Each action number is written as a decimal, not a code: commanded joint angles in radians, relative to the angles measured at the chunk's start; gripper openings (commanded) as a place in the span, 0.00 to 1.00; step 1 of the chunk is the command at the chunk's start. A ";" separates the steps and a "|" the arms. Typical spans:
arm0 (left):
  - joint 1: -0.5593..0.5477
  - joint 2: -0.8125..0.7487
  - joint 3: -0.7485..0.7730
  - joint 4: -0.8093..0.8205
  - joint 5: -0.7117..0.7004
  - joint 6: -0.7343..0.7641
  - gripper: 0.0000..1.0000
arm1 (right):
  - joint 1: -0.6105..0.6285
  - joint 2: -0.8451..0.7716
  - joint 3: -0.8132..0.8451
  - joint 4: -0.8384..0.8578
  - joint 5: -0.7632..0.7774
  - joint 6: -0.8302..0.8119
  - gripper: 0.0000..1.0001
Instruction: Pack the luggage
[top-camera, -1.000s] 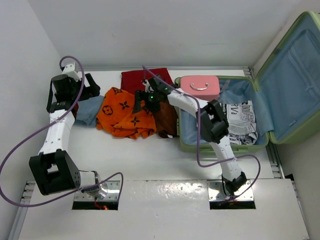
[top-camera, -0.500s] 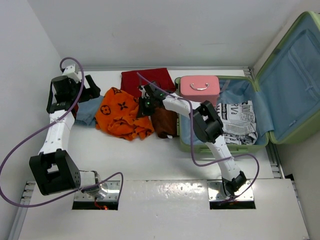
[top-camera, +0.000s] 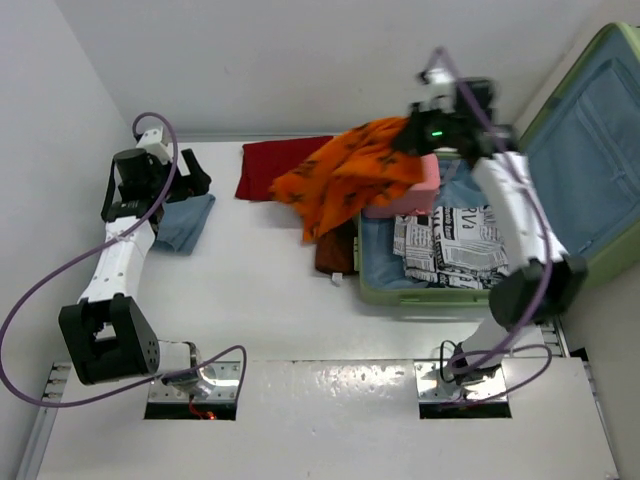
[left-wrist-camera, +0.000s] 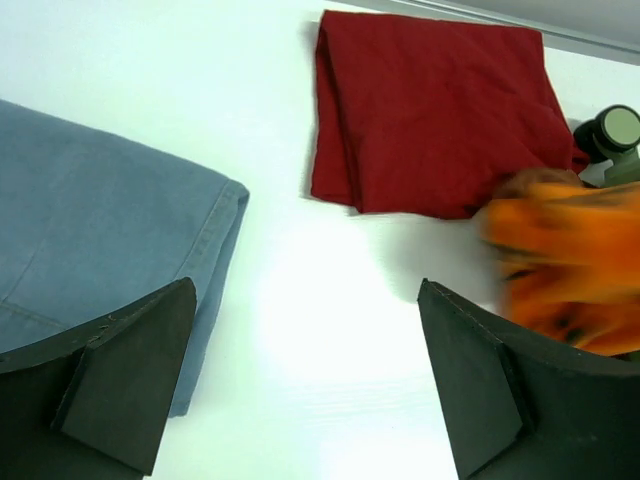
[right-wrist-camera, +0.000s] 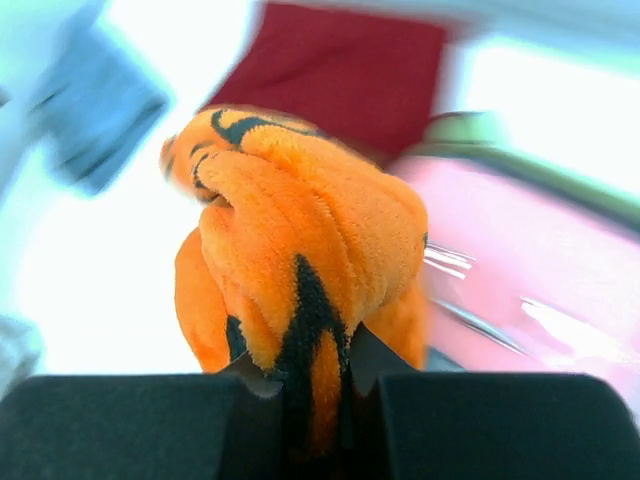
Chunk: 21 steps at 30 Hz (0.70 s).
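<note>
The luggage, a light-green suitcase, lies open at the right with its lid propped up. A newspaper-print cloth lies inside. My right gripper is shut on an orange cloth with black marks. It holds the cloth in the air, draped over the small pink case at the suitcase's far-left corner. My left gripper stands open over bare table beside a folded blue denim piece, holding nothing.
A folded dark-red cloth lies at the back of the table. A brown folded item rests against the suitcase's left wall. Walls close the table at the left and back.
My right gripper has shut on the orange cloth and swung it up and to the right, from the table to above the pink case. The left arm has barely moved.
</note>
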 joint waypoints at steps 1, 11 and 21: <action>-0.019 0.027 0.051 0.052 0.027 0.006 0.98 | -0.220 -0.104 0.016 -0.234 0.066 -0.192 0.00; -0.079 0.097 0.089 0.070 0.037 0.006 0.98 | -0.736 -0.258 -0.074 -0.286 0.219 -0.400 0.00; -0.088 0.117 0.112 0.070 0.027 0.006 0.98 | -0.808 -0.200 0.055 -0.176 0.368 -0.415 0.00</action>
